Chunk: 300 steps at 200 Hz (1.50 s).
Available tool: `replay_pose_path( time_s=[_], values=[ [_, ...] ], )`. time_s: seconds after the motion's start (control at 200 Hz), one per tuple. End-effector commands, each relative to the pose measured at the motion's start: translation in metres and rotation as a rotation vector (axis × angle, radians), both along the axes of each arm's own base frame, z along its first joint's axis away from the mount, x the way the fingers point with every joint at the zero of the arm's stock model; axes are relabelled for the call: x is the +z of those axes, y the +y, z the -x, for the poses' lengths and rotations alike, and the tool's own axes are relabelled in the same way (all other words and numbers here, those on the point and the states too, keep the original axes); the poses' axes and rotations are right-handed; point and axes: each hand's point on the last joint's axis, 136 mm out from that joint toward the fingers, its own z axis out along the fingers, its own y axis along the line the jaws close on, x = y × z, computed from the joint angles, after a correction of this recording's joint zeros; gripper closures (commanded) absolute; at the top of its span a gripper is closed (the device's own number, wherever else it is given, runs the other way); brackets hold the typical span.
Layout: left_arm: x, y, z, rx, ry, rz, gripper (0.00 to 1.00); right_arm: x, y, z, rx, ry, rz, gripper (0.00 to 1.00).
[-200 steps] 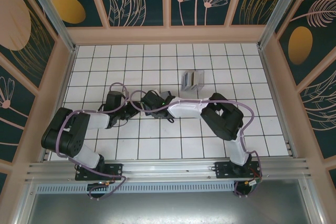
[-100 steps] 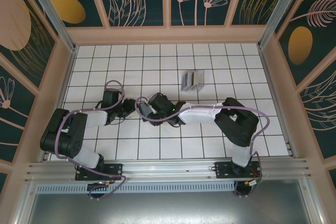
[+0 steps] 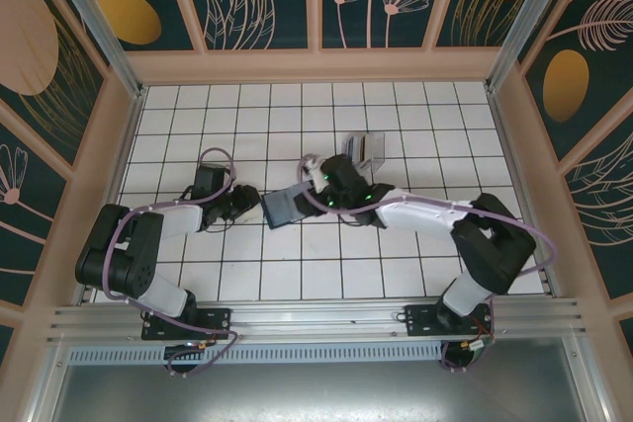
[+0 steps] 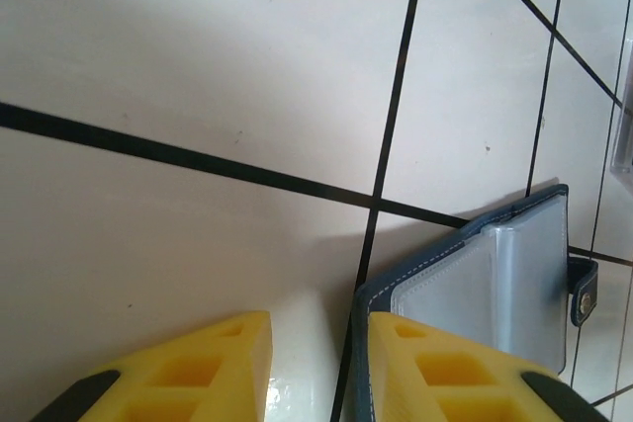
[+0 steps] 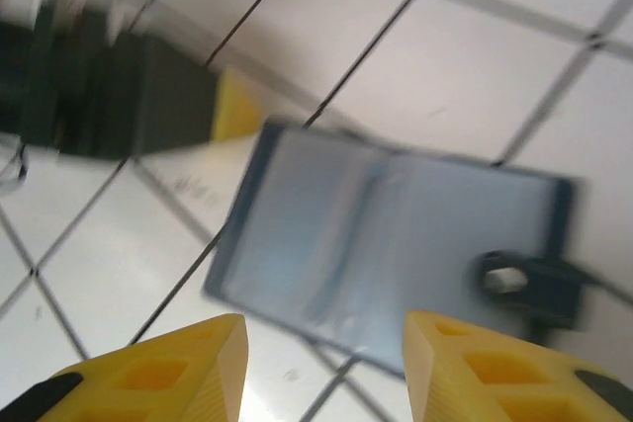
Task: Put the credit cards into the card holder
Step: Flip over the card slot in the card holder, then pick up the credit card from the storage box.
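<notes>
The card holder lies open and flat on the tiled floor, its light blue inner face up, with its strap and snap at one end. In the left wrist view my left gripper is open over bare tile at the corner of the card holder, with one yellow finger over the holder's stitched edge. My right gripper hangs open above the card holder, holding nothing; the view is blurred. The credit cards sit in a grey and silver stack behind the right gripper.
The left gripper sits just left of the holder, and its yellow finger shows in the right wrist view. Low wooden walls ring the white tiled floor.
The right arm has swung back and to the right, lifting off the holder, which now lies uncovered and open. Both grippers have opened wider. The left gripper has barely shifted.
</notes>
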Motion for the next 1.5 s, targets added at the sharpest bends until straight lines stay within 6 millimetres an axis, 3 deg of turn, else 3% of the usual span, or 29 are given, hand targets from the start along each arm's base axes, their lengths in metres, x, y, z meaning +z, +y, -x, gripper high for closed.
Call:
replay_pose_path(
  time_s=[0.0,0.145,0.28,0.355,0.41,0.46,0.48,0.495,0.515,0.556,0.606,0.661,0.831,1.086,1.241,1.496],
  values=[
    [0.011,0.003,-0.003,-0.027,-0.042,-0.065,0.67,0.035,-0.024,-0.029,-0.140,0.029,-0.155,0.55],
    [0.018,0.008,-0.002,-0.029,-0.055,-0.099,0.66,0.027,-0.052,-0.063,-0.279,0.023,0.074,0.57],
    [0.033,0.008,-0.008,-0.064,-0.092,-0.135,0.64,0.029,-0.080,-0.091,-0.385,0.063,0.108,0.56],
    [0.050,0.020,-0.013,-0.024,-0.130,-0.198,0.61,0.037,-0.099,-0.108,-0.462,0.073,0.099,0.55],
    [0.068,0.030,-0.017,0.019,-0.194,-0.231,0.56,0.041,-0.107,-0.114,-0.508,0.078,0.097,0.48],
    [0.086,0.039,-0.019,0.055,-0.255,-0.269,0.43,0.042,-0.126,-0.127,-0.553,0.088,0.092,0.47],
    [0.092,0.043,-0.020,0.064,-0.277,-0.285,0.28,0.041,-0.130,-0.131,-0.569,0.096,0.092,0.47],
    [0.096,0.045,-0.021,0.067,-0.291,-0.298,0.06,0.041,-0.132,-0.132,-0.579,0.104,0.093,0.47],
    [0.104,0.047,-0.021,0.069,-0.316,-0.313,0.01,0.040,-0.136,-0.136,-0.593,0.115,0.095,0.45],
    [0.114,0.052,-0.022,0.072,-0.347,-0.348,0.01,0.038,-0.143,-0.142,-0.613,0.130,0.105,0.42],
    [0.124,0.059,-0.024,0.086,-0.369,-0.385,0.01,0.033,-0.146,-0.146,-0.616,0.168,0.113,0.25],
    [0.131,0.063,-0.026,0.094,-0.388,-0.416,0.01,0.029,-0.147,-0.150,-0.617,0.181,0.124,0.15],
    [0.154,0.077,-0.025,0.141,-0.442,-0.480,0.01,0.016,-0.147,-0.161,-0.617,0.233,0.111,0.20],
    [0.181,0.096,0.000,0.262,-0.620,-0.461,0.01,-0.014,-0.151,-0.168,-0.654,0.284,0.148,0.22],
    [0.177,0.099,0.002,0.276,-0.611,-0.471,0.01,-0.019,-0.156,-0.169,-0.677,0.284,0.150,0.20],
    [0.167,0.094,-0.004,0.257,-0.587,-0.457,0.01,-0.031,-0.144,-0.166,-0.640,0.333,0.110,0.23]
  ],
)
